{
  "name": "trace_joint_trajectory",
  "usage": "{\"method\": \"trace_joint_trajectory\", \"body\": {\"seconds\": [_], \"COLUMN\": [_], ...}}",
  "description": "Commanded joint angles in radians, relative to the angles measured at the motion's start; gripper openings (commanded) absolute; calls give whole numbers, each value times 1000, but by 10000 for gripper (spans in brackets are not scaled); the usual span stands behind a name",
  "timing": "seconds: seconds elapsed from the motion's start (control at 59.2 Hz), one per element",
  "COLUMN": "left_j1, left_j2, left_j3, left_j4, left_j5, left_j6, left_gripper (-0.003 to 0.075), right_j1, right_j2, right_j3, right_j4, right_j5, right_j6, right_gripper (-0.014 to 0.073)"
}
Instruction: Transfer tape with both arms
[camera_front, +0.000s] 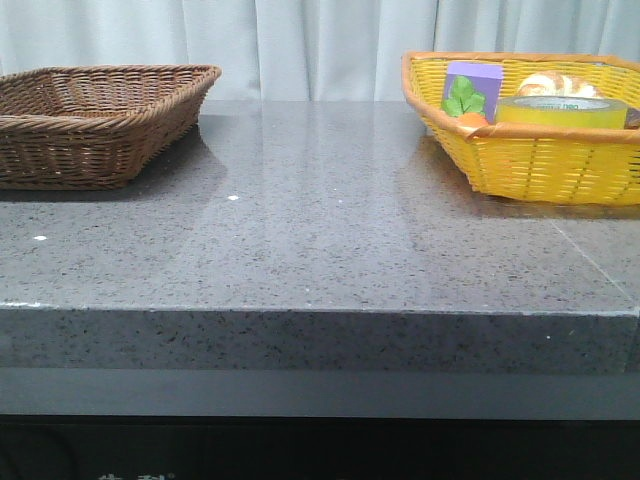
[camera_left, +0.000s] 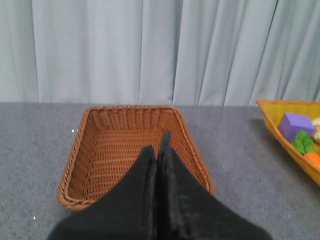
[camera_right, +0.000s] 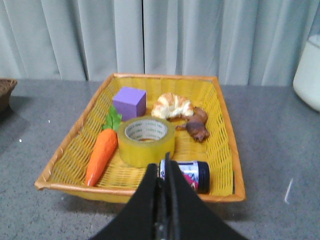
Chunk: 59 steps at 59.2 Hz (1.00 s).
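Note:
The yellow tape roll lies flat in the middle of the yellow basket, its white core facing up. It also shows in the front view above the basket's rim at the back right. My right gripper is shut and empty, in front of the basket's near edge, short of the tape. My left gripper is shut and empty, in front of the empty brown basket. Neither arm shows in the front view.
In the yellow basket lie a toy carrot, a purple cube, a croissant, a brown piece and a dark jar. The brown basket stands at the back left. A white container stands at the right.

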Motion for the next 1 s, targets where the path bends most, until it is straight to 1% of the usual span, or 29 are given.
{"method": "trace_joint_trajectory", "body": {"seconds": [0.0, 0.135, 0.355, 0.659, 0.71, 0.743, 0.794, 0.845, 0.879, 0.929, 0.98], "left_j1": [1, 1, 1, 1, 1, 1, 1, 1, 1, 1, 1], "left_j2": [78, 160, 270, 389, 394, 394, 394, 394, 394, 394, 394], "left_j3": [-49, -49, -44, -44, -44, -44, -44, -44, -44, -44, -44], "left_j4": [-9, -17, -19, 5, 22, 30, 38, 44, 44, 44, 44], "left_j5": [-22, 0, -10, -12, -12, -12, -17, -26, -34, -40, -40], "left_j6": [0, 0, 0, 0, 0, 0, 0, 0, 0, 0, 0], "left_gripper": [-20, -20, -20, -15, 20, 66, 153, 279, 362, 459, 517], "right_j1": [-5, -5, -5, -5, -5, -5, -5, -5, -5, -5, -5], "right_j2": [80, 171, 293, 399, 409, 413, 413, 419, 422, 422, 422], "right_j3": [-54, -54, -52, -52, -52, -52, -52, -52, -52, -52, -52], "right_j4": [0, 0, 0, -18, -18, -18, -18, -18, -18, -18, -18], "right_j5": [-16, -8, -2, 1, 5, 8, 10, 8, 4, -1, -2], "right_j6": [-7, -7, -7, -7, -7, -7, -7, -7, -7, -7, -7], "right_gripper": [-116, -116, -116, -104, -70, -26, 59, 180, 240, 344, 408]}}
